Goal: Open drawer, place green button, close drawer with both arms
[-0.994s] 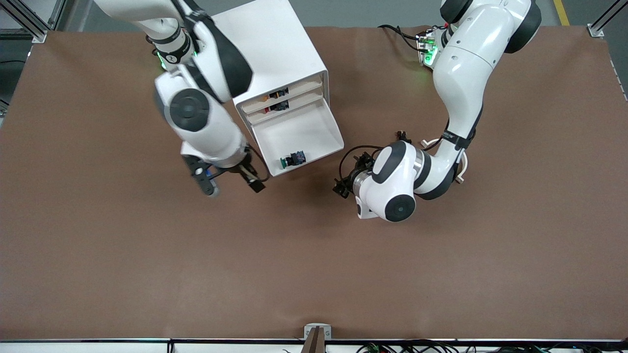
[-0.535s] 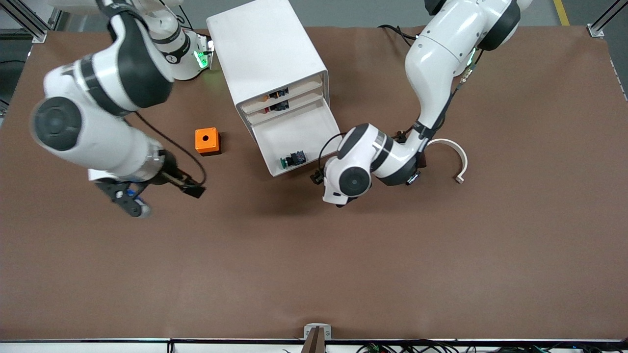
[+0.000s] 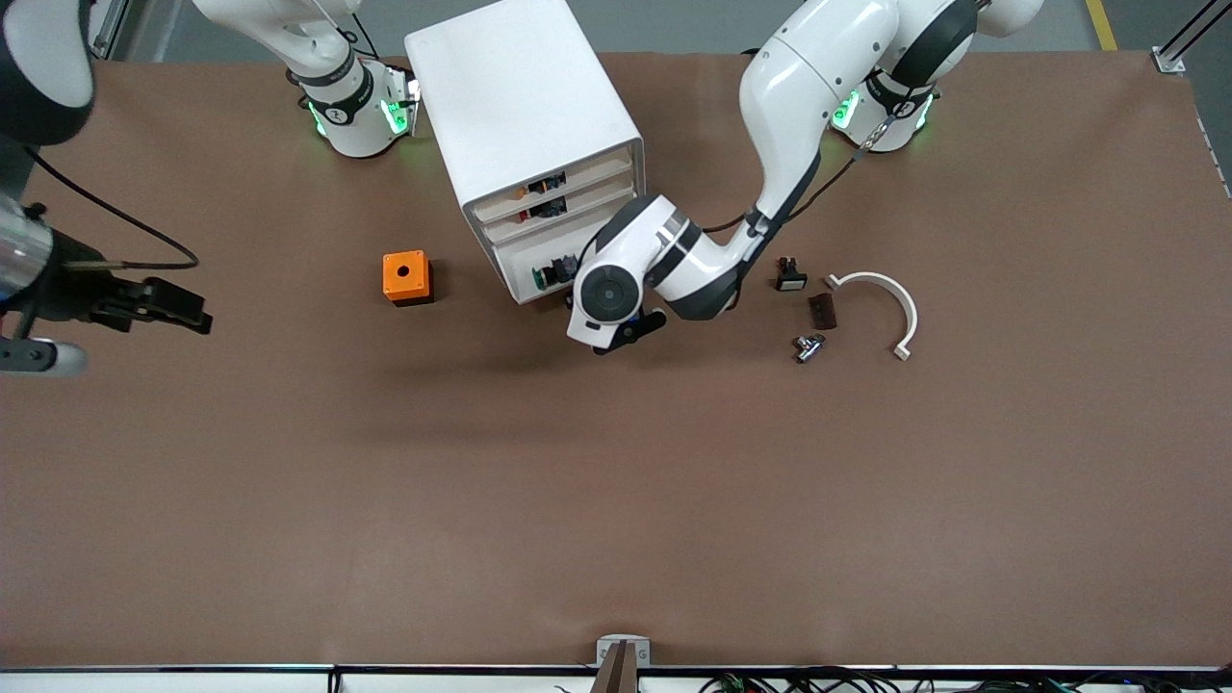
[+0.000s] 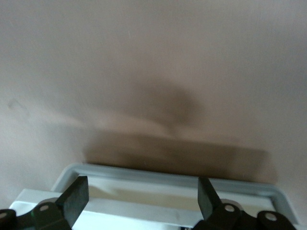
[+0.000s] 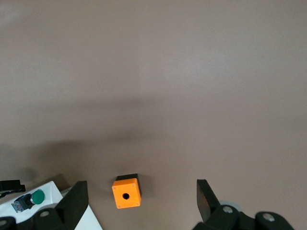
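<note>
The white cabinet (image 3: pixel 525 96) stands near the robots' bases. Its third drawer (image 3: pixel 520 262) is out a short way. The green-capped button (image 3: pixel 542 276) lies in it near the front rim. My left arm's wrist (image 3: pixel 606 294) is at the drawer's front and covers its gripper in the front view. In the left wrist view the left gripper (image 4: pixel 139 199) is open, with the drawer's rim (image 4: pixel 168 179) between its fingers. My right gripper (image 3: pixel 38 358) is open and empty over the right arm's end of the table. Its wrist view (image 5: pixel 140 191) shows the button (image 5: pixel 31 197) in the drawer's corner.
An orange box with a hole (image 3: pixel 406 277) sits beside the cabinet toward the right arm's end. Toward the left arm's end lie a black switch with a white face (image 3: pixel 791 277), a dark brown piece (image 3: pixel 823 310), a small metal part (image 3: pixel 808 346) and a white curved strip (image 3: pixel 890 298).
The drawer has gone from far out to mostly in, with my left hand moving up against its front. My right arm has swung away toward its end of the table.
</note>
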You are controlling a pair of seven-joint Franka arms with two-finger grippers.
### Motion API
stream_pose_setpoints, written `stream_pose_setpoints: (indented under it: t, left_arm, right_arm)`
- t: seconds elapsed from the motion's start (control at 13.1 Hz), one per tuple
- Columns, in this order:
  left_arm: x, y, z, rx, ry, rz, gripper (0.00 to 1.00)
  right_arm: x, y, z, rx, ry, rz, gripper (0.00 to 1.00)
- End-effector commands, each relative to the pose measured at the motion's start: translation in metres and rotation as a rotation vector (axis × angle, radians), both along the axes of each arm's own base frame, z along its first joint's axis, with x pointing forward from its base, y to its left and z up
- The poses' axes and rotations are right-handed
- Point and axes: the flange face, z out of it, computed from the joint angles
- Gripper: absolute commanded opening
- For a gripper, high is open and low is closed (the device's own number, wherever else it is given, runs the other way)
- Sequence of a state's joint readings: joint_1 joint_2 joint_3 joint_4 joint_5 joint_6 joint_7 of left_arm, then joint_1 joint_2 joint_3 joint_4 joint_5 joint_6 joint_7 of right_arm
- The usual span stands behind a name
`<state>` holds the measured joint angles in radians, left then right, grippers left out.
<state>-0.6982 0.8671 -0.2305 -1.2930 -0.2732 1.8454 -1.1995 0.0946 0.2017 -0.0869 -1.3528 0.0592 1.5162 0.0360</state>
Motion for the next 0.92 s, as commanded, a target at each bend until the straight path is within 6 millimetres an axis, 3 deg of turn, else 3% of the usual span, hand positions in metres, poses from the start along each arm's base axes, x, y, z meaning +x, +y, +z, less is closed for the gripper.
stream_pose_setpoints:
  t: [0.0,0.23,0.31,0.54,0.61,0.76,0.84]
  left_arm:
    - [-0.019,-0.009,0.002,-0.008,0.046,0.015,1.00]
    - [-0.041,-0.022,-0.002,-0.007,0.073,0.002,1.00]
    - [-0.049,-0.027,-0.005,-0.005,0.083,-0.005,1.00]
    - [-0.046,-0.026,-0.002,0.002,0.089,0.025,1.00]
    - [-0.035,-0.020,0.004,0.004,0.071,0.042,1.00]
    - [0.020,0.017,0.025,0.002,0.015,0.118,1.00]
    - [0.045,0.038,0.052,-0.005,-0.029,0.142,1.00]
  right_arm:
    - [-0.027,-0.010,0.012,-0.054,-0.065,0.036,1.00]
    - [-0.058,-0.019,0.007,-0.050,-0.133,0.027,1.00]
    - [-0.057,-0.019,0.007,-0.052,-0.133,0.029,1.00]
    - [-0.055,-0.026,0.016,-0.054,-0.154,0.012,1.00]
    - [-0.055,-0.026,0.022,-0.057,-0.168,0.013,1.00]
    - [-0.053,-0.023,0.044,-0.055,-0.208,0.016,1.00]
    - [-0.051,-0.021,0.052,-0.056,-0.224,0.017,1.00]
